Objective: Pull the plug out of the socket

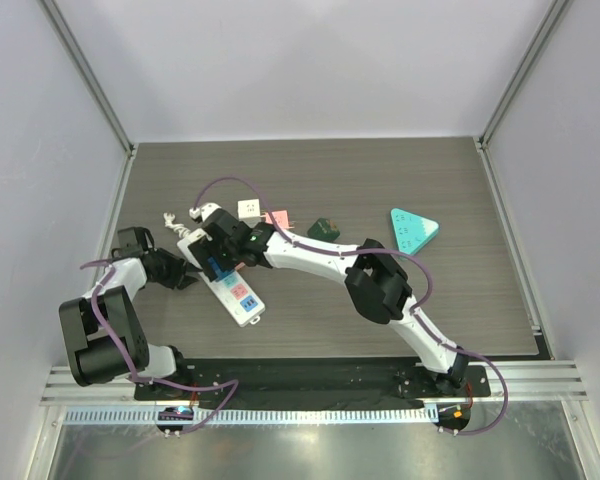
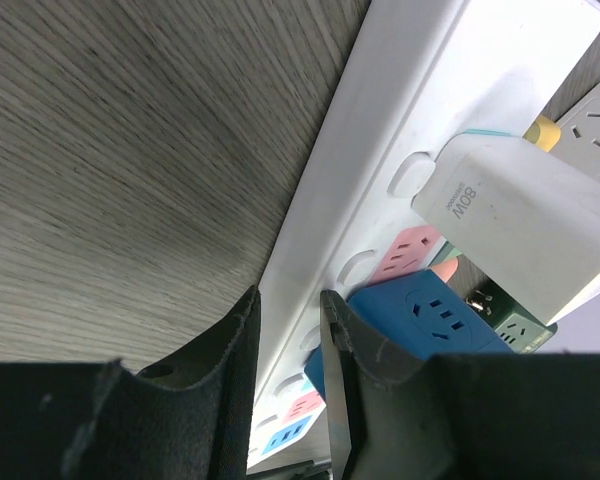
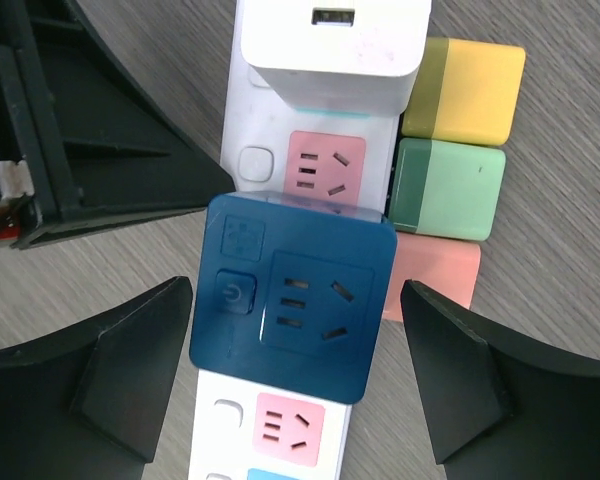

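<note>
1 long white plastic power strip on the dark wood-grain worktop, carrying 1 dark blue square adapter plug and 1 white charger block. Just beside it 3 more: 1 small yellow plastic cube, 1 mint-green cube, 1 pink cube. Well apart, 1 teal triangular socket block

Lab test cell — white walls, aluminium rails

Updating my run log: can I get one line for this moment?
left gripper shut on power strip | right gripper open, astride blue plug | plug seated
</note>
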Available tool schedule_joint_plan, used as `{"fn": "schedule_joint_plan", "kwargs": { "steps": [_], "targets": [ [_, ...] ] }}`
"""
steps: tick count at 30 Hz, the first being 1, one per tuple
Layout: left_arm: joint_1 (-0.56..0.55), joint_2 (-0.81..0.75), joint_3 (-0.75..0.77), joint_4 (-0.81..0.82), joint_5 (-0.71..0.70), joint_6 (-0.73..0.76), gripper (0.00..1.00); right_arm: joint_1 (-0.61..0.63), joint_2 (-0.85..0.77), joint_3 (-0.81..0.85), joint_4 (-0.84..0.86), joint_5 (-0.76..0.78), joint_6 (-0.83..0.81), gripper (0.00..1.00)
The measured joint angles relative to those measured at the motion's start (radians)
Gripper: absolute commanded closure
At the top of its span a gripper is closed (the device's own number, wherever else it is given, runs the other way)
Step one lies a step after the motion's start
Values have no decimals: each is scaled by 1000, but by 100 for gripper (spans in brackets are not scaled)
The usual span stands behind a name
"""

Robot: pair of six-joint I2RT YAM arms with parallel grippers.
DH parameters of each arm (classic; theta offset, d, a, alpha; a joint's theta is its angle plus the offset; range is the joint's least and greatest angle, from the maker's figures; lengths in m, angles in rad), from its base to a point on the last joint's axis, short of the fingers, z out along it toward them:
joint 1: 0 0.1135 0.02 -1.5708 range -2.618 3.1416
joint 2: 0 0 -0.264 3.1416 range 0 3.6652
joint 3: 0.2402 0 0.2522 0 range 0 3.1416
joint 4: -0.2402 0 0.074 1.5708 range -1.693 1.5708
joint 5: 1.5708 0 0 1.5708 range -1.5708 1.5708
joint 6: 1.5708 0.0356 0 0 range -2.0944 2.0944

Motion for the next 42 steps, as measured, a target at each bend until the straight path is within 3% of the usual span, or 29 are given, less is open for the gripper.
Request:
{"fn": "schedule_joint_plan", "kwargs": {
  "steps": [12, 17, 18, 19, 24, 25, 27, 42],
  "targets": [
    [4, -3, -13, 17, 8, -2, 69, 7, 77, 100, -22, 35, -3, 16],
    [4, -5, -15, 21, 8, -3, 69, 11, 90, 111, -40, 43, -3, 25],
    [4, -5, -15, 21, 8, -3, 69, 12, 91, 114, -44, 47, -3, 30],
    [4, -5, -16, 21, 8, -3, 69, 12, 93, 119, -50, 52, 0, 42],
    [4, -12, -27, 34, 15, -6, 69, 12, 103, 143, -73, 66, 1, 68],
    [4, -14, -30, 36, 15, -7, 69, 12, 104, 146, -77, 66, 1, 82],
    [4, -20, -36, 43, 14, -8, 69, 12, 108, 158, -87, 64, 3, 99],
    [1, -34, -47, 62, 7, -15, 69, -18, 76, 89, -20, -18, 76, 99]
  ]
}}
